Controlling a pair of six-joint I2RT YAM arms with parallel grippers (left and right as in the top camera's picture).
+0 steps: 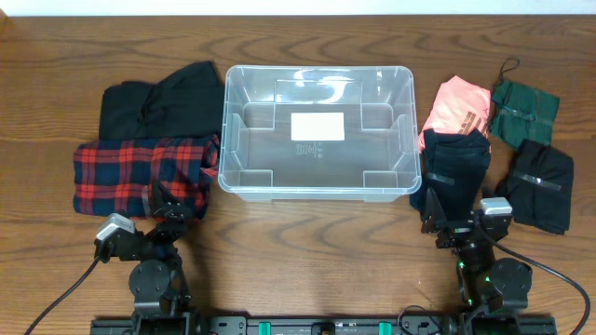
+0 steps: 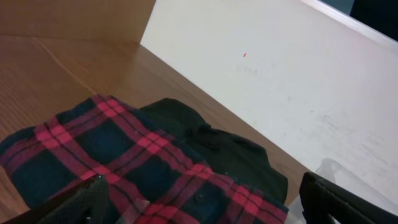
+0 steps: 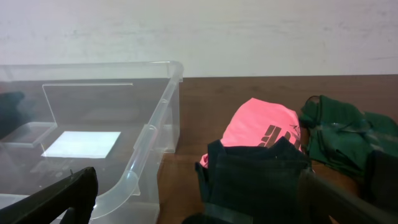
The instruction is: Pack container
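From overhead, the clear container (image 1: 317, 193) stands on the desk (image 1: 307, 251) between the two arms, ahead of both. It is forward and right of the left pincer (image 1: 172, 207) and forward and left of the right pincer (image 1: 447, 212). A broad strip of bare wood lies between the container's near wall and the arm bases. The left pincer hangs over the near right corner of a red plaid shirt (image 1: 130, 172), with a black garment (image 1: 158, 102) beyond it. The right pincer sits over the near end of a dark folded garment (image 1: 456, 160). A pink garment (image 1: 456, 104) lies ahead of it, a green garment (image 1: 523, 112) ahead and to the right, and a second black piece (image 1: 542, 184) just to its right.

In the left wrist view the fingers (image 2: 87, 202) are spread wide. The plaid shirt lies directly below and ahead, and the container's corner shows at the right edge. A white wall (image 2: 280, 74) bounds the desk's far edge.

In the right wrist view the pincer is likewise spread wide over the dark folded garment. The container's thick rim curves past on the left, its white label (image 3: 82, 143) on the base. Bare wood separates the rim from the pink garment.
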